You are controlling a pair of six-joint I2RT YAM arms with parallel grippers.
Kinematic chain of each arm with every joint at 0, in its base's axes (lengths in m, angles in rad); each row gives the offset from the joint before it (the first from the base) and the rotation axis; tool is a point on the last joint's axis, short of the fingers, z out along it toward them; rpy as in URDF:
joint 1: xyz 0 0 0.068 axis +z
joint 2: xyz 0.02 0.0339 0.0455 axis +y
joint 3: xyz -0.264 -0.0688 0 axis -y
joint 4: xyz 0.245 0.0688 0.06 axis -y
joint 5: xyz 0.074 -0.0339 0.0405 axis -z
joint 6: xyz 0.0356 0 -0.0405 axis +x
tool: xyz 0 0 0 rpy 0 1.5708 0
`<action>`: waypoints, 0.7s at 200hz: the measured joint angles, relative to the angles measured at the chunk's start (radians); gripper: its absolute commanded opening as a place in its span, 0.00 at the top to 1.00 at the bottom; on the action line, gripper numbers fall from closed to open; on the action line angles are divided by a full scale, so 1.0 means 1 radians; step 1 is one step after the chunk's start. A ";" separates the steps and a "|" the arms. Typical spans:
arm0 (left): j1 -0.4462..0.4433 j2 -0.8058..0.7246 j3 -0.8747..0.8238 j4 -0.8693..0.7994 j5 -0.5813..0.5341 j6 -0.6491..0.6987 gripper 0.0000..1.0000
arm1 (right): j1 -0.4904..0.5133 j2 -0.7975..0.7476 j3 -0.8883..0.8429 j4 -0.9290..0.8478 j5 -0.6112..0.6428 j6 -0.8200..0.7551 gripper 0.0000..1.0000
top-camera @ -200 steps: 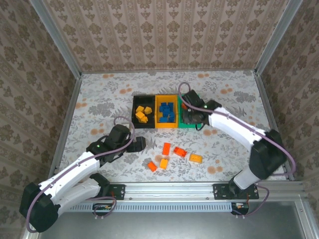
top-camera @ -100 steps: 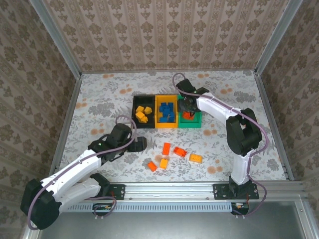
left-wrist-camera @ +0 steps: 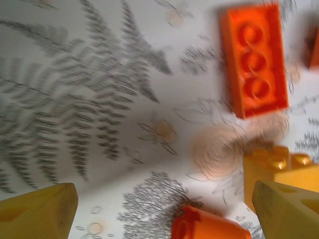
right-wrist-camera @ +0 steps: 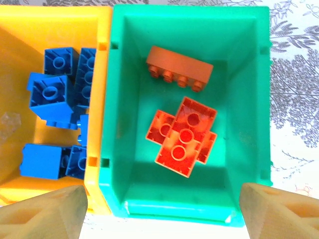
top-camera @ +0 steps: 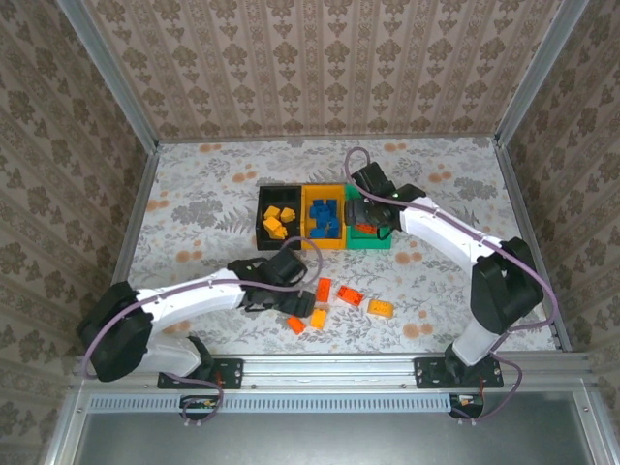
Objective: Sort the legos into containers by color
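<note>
The green bin (right-wrist-camera: pixel 119 99) collects orange-red legos (right-wrist-camera: pixel 182 135)
Right gripper (right-wrist-camera: pixel 159 211) gapes empty above it; left gripper (left-wrist-camera: pixel 163 210), likewise wide and empty, hovers over loose bricks (left-wrist-camera: pixel 254 59), likely picking next.

Bin row (top-camera: pixel 325 245) ctr; L+R free

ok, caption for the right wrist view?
Open right end effector above green bin of orange-red bricks; blue bricks in yellow bin alongside.

White-and-black arms (top-camera: pixel 184 291), purple cables (top-camera: pixel 351 157)
</note>
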 measured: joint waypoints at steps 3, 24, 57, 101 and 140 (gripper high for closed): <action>-0.015 0.005 0.002 -0.003 -0.001 0.005 0.05 | 0.000 -0.004 -0.006 0.000 0.000 0.002 0.18; -0.090 0.009 0.002 -0.024 -0.008 0.025 0.03 | -0.002 -0.019 -0.031 0.001 0.000 0.004 0.18; -0.163 -0.010 -0.002 -0.034 -0.023 0.042 0.05 | -0.002 -0.022 -0.040 0.005 0.000 0.007 0.18; -0.175 0.035 -0.014 -0.025 -0.029 0.055 0.17 | -0.003 -0.024 -0.040 0.008 0.000 0.007 0.17; -0.175 0.094 -0.023 -0.004 -0.030 0.071 0.34 | -0.005 -0.043 -0.040 0.008 0.001 0.007 0.17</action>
